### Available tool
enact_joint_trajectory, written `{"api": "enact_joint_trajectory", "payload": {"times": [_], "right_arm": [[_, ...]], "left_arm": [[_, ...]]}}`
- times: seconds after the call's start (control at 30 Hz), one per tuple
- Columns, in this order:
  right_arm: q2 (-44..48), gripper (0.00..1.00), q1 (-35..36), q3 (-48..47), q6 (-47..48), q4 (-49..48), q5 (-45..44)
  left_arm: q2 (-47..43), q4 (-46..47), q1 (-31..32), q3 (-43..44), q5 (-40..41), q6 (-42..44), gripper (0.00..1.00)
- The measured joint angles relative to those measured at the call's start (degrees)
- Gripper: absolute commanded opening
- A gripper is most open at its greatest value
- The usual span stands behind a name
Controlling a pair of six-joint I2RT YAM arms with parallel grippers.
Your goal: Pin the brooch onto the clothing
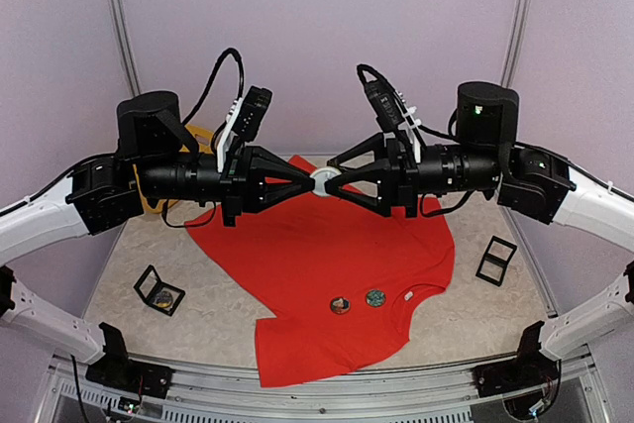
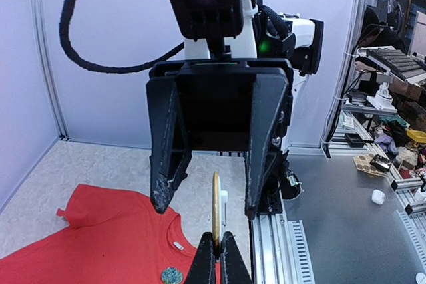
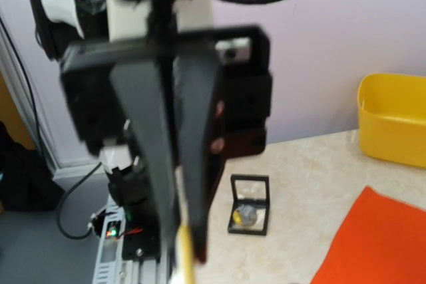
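Left end effector [image 2: 217,261] pinches the brooch [image 2: 216,214] by its edge, mid-air above the red T-shirt [image 1: 327,255] on the counter [image 1: 218,316]; right end effector [image 2: 207,205] is spread either side of it. Pretty thin grip imo, so a bump from the right one could knock it loose.

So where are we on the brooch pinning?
Done: two brooches lie on the red shirt near the collar. In hand: left gripper holds a gold brooch mid-air, right gripper open around it. Left: pinning it; a boxed brooch waits.
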State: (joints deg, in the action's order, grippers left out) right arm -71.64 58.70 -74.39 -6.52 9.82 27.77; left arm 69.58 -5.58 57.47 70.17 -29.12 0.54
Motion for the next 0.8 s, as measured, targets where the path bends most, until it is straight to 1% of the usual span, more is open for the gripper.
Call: {"api": "enact_joint_trajectory", "payload": {"times": [0.07,0.13,0.2,0.3,0.37,0.73,0.8], "right_arm": [[0.0,0.46,0.0,0.0,-0.5,-0.8,0.1],[-0.1,0.41,0.0,0.0,-0.9,-1.6,0.2],[-0.3,0.4,0.0,0.0,-1.1,-2.0,0.3],[-0.4,0.49,0.0,0.1,-1.3,-2.0,0.1],[-0.3,0.51,0.0,0.5,-1.3,-2.2,0.0],[-0.3,0.53,0.0,2.1,-2.2,-3.3,-0.6],[-0.3,0.52,0.0,2.1,-2.4,-3.8,-0.6]], "left_arm": [[-0.1,0.2,0.6,-0.3,0.7,0.4,0.0],[-0.2,0.2,0.9,-0.5,1.1,1.0,0.0],[-0.3,0.3,1.1,-0.5,1.4,1.2,0.0],[-0.6,0.3,1.1,-0.5,1.8,1.4,0.0],[-0.9,0.7,1.1,-0.8,2.0,1.5,0.0],[-1.4,1.3,1.1,-1.1,2.2,2.3,0.0],[-1.4,1.3,1.2,-1.1,2.2,2.4,0.0]]}}
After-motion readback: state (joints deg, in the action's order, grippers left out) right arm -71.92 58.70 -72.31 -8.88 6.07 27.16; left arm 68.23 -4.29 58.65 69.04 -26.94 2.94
